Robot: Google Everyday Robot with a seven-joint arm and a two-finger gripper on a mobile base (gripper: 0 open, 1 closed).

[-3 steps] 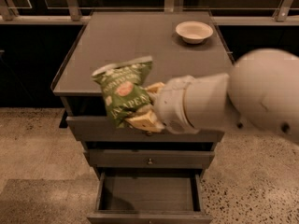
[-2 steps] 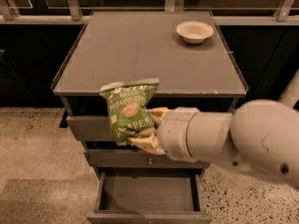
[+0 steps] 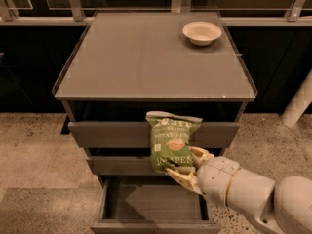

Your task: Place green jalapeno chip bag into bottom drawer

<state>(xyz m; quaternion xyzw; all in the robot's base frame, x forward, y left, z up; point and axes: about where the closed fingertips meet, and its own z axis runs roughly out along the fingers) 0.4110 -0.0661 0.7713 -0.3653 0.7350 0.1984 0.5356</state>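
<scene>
Grey cabinet at frame centre, seen from above and in front; white bowl on its top, toward the upper right corner; bottom drawer pulled open at lower centre, its flat interior bare; gripper at lower centre right, on a white arm entering from the lower right corner, its fingers clamped on the lower right part of the bag; bag upright, lettering facing the camera, in front of the upper drawers and above the open drawer; speckled floor on both sides.
</scene>
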